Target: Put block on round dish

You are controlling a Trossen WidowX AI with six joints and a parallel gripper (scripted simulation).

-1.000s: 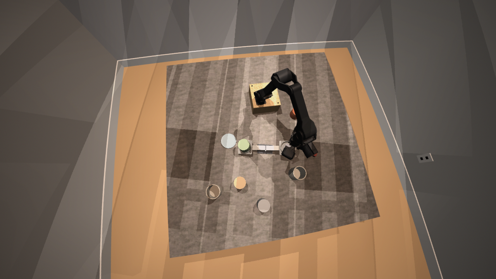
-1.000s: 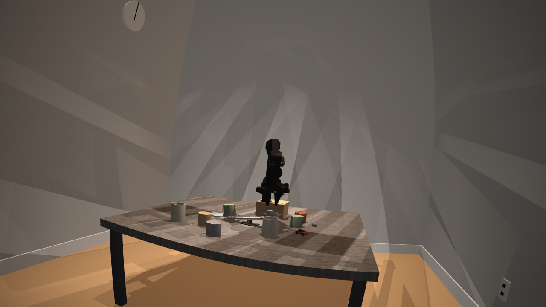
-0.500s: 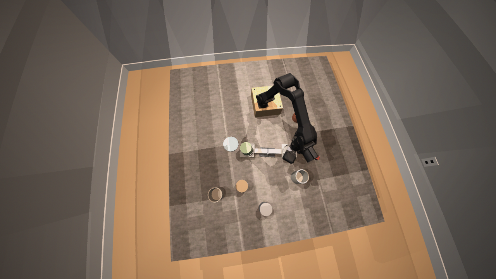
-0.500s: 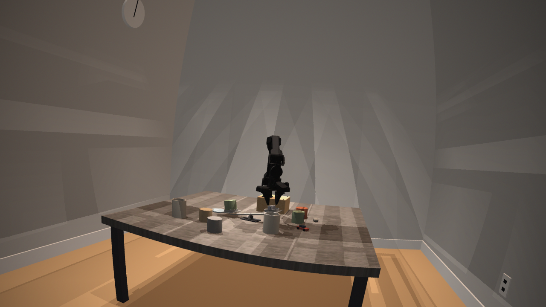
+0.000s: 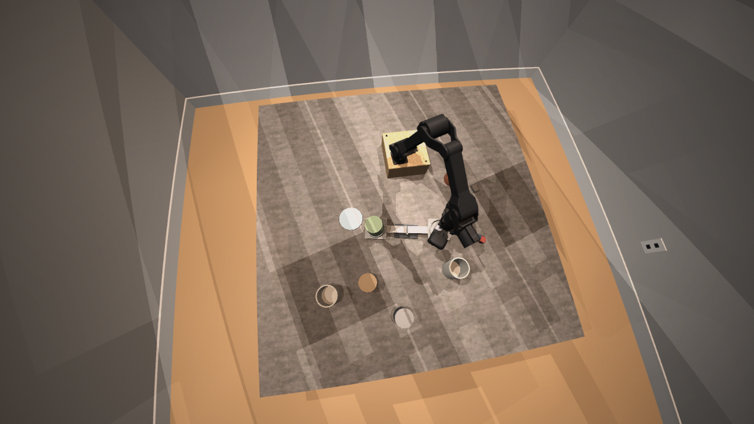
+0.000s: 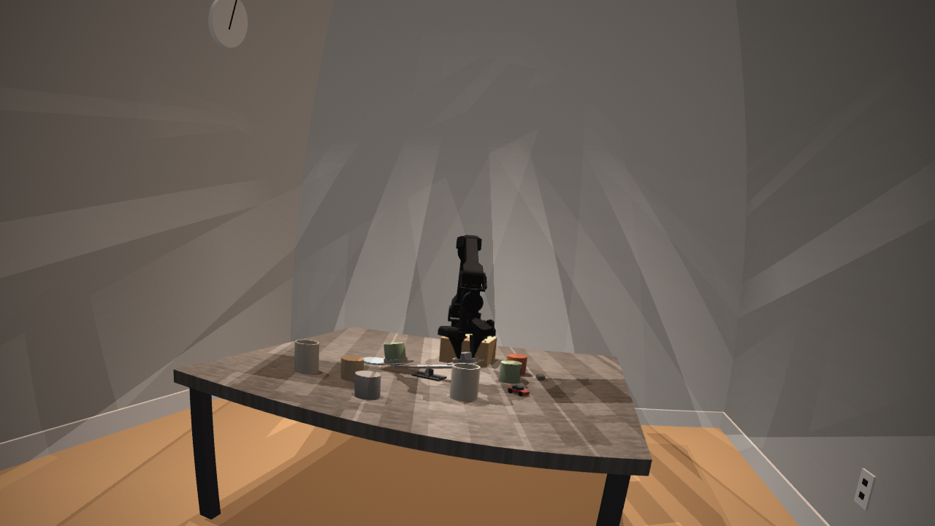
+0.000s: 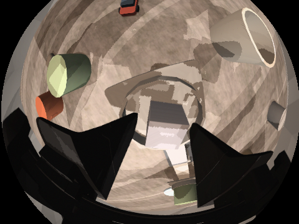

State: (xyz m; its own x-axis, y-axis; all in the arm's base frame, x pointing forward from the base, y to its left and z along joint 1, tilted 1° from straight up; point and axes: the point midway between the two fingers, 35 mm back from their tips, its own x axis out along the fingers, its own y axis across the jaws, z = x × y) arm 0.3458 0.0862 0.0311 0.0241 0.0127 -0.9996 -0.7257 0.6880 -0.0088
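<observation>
A pale block [image 7: 167, 134] [image 6: 466, 357] sits uncovered on the right pan [image 7: 194, 71] of the balance [image 5: 417, 229] [image 6: 424, 366]. My gripper [image 7: 165, 122] [image 6: 467, 356] points down just above that pan, open, with its fingertips on either side of the block but not touching it. In the top view the gripper hides the block. One green cup [image 5: 374, 225] [image 6: 394, 351] [image 7: 185, 195] stands on the left pan. The other green cup [image 6: 510, 372] [image 7: 76, 73] stands on the table, away from the balance. The round white dish [image 5: 350, 218] [image 6: 374, 360] [image 7: 168, 191] holds nothing and lies beside the left pan.
A tall grey cup [image 5: 447, 270] [image 6: 464, 382] [image 7: 228, 40] stands in front of the right pan. A red toy car [image 5: 482, 239] [image 6: 518, 390] [image 7: 128, 10] and an orange-red cup [image 6: 516, 362] [image 7: 54, 106] are nearby. A tan cylinder [image 5: 367, 282] and a grey one [image 5: 404, 318] stand toward the front.
</observation>
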